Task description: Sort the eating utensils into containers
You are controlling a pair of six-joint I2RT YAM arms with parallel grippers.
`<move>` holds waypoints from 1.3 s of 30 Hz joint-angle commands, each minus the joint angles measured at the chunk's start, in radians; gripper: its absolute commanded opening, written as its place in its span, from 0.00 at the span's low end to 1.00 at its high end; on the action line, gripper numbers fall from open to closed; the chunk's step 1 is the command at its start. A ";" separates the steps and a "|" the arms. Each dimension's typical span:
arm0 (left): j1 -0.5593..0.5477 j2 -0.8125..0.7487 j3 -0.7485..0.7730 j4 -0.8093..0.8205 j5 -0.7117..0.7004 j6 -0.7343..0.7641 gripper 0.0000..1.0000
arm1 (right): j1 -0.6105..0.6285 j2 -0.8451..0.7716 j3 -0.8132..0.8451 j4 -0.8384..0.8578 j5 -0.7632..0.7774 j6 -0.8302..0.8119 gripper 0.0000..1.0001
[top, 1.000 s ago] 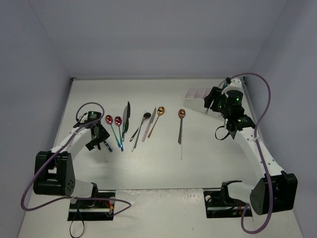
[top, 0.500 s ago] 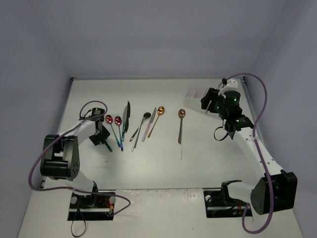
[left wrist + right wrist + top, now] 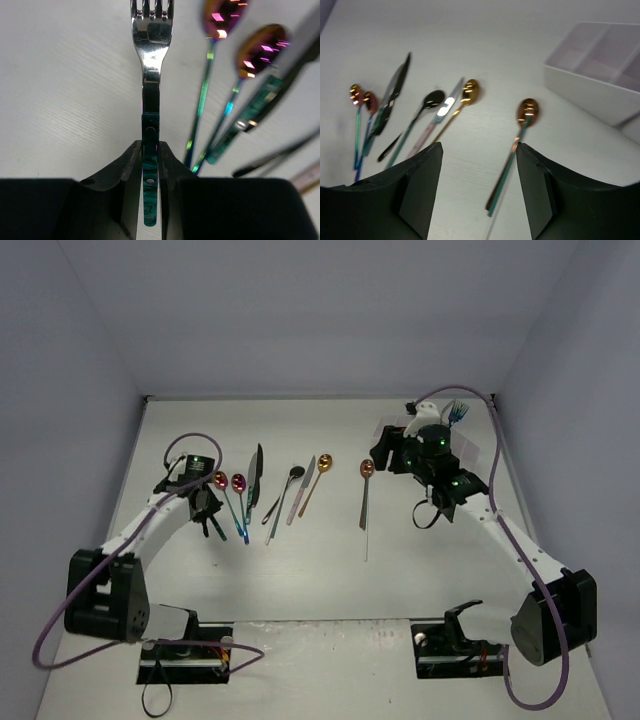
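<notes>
A silver fork with a green handle points away from me, and my left gripper is shut on that handle. From above, the left gripper sits just left of two rainbow spoons. My right gripper is open and holds nothing. It hovers near a copper spoon that lies on the table. In the top view the right gripper is beside that copper spoon. The white containers stand at the back right, largely hidden by the right arm in the top view.
A black knife, a black spoon, a pink-handled knife and a gold spoon lie in a row mid-table. A thin stick lies below the copper spoon. Teal fork tines stick up behind the right arm.
The left gripper has closed on the fork's handle. The right arm has swung left, away from the containers and toward the copper spoon.
</notes>
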 commanded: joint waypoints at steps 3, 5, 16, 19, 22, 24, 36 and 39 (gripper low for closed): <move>-0.196 -0.345 0.041 0.025 -0.095 0.168 0.00 | 0.274 0.053 0.133 0.060 -0.052 0.024 0.58; -0.245 -0.423 0.048 0.061 -0.064 0.207 0.00 | 0.344 0.078 0.172 0.060 -0.054 0.023 0.57; -0.468 -0.573 0.047 0.240 0.069 0.368 0.00 | 0.542 0.183 0.371 0.081 -0.042 0.025 0.56; -0.504 -0.574 0.044 0.279 0.087 0.378 0.00 | 0.556 0.216 0.406 0.088 -0.040 0.031 0.55; -0.529 -0.569 0.048 0.306 0.094 0.384 0.00 | 0.560 0.244 0.428 0.098 -0.041 0.040 0.54; -0.549 -0.560 0.056 0.321 0.096 0.392 0.00 | 0.560 0.268 0.450 0.105 -0.042 0.050 0.54; -0.592 -0.522 0.058 0.367 0.075 0.411 0.00 | 0.560 0.312 0.461 0.125 -0.002 0.082 0.10; -0.591 -0.520 0.040 0.371 0.040 0.406 0.02 | 0.551 0.301 0.444 0.126 0.028 0.083 0.00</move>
